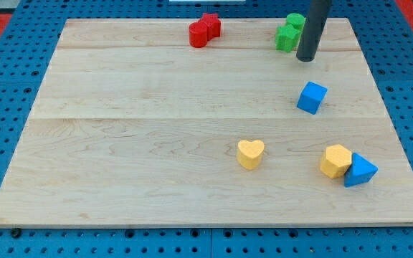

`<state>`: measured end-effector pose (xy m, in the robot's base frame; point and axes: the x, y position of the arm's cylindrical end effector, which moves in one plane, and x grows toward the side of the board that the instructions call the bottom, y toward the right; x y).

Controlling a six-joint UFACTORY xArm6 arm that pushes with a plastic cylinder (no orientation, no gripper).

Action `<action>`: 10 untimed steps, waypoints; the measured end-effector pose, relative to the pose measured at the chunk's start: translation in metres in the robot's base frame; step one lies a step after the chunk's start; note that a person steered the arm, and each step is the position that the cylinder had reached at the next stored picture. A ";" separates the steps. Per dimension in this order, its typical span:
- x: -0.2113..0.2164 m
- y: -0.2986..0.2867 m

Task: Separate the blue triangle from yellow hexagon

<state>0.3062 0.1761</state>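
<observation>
The blue triangle point(361, 171) lies near the view's bottom right, touching the right side of the yellow hexagon point(335, 160). My tip point(306, 58) is at the view's top right, far above both. It stands just right of the green blocks and above the blue cube point(312, 97).
A yellow heart point(250, 153) lies left of the hexagon. Two green blocks point(290, 32) sit together at the top right. A red star point(210, 25) and another red block point(198, 35) touch at the top centre. The wooden board point(120, 143) ends close to the blue triangle's right.
</observation>
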 end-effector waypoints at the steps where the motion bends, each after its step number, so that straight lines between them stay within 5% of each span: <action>1: 0.000 0.000; 3: 0.022 0.069; 5: 0.113 0.093; 7: 0.285 0.099; 8: 0.303 0.082; 10: 0.260 0.054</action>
<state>0.5657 0.2296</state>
